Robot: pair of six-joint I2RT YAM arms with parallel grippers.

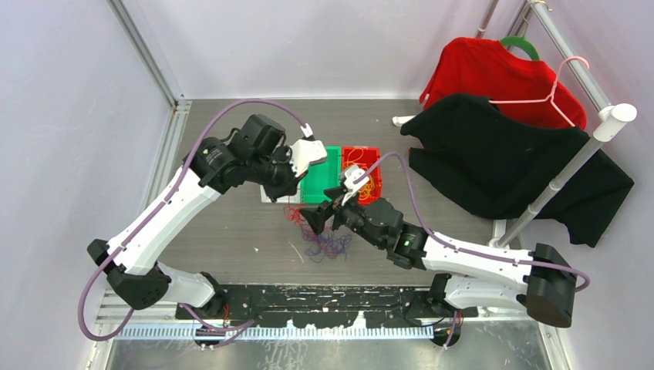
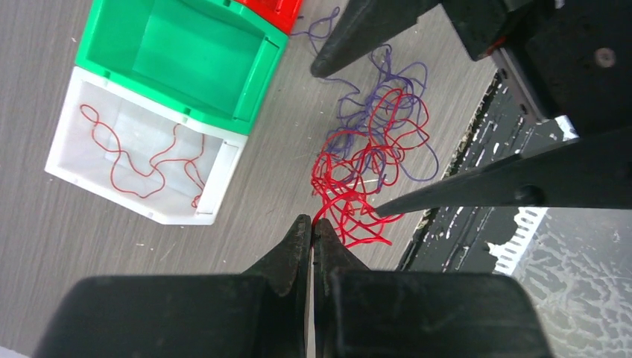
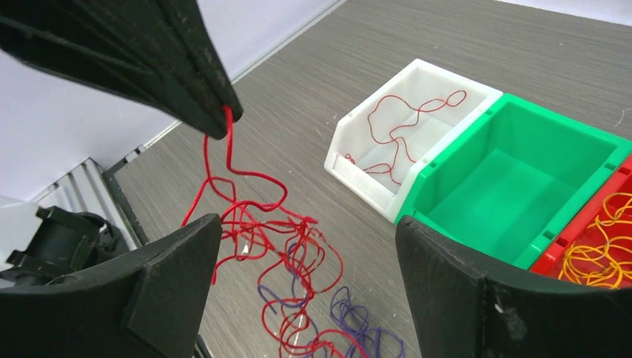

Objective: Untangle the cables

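A tangle of red cables [image 2: 350, 190] and dark purple cables [image 2: 384, 104] lies on the grey table; it also shows in the top view [image 1: 328, 245]. My left gripper [image 2: 313, 221] is shut on a red strand and lifts that strand's end above the clump, as the right wrist view [image 3: 226, 119] shows. My right gripper [image 3: 307, 224] is open, its jaws wide apart over the tangle, holding nothing. One red cable [image 2: 141, 160] lies in the white bin [image 2: 223, 175]. Orange-yellow cables [image 3: 596, 257] lie in the red bin [image 1: 376, 154].
An empty green bin [image 2: 250, 82] stands between the white and red bins. A clothes rack [image 1: 567, 166] with a red garment [image 1: 486, 73] and a black garment [image 1: 501, 158] stands at the right. A black base plate [image 2: 477, 224] lies close to the tangle.
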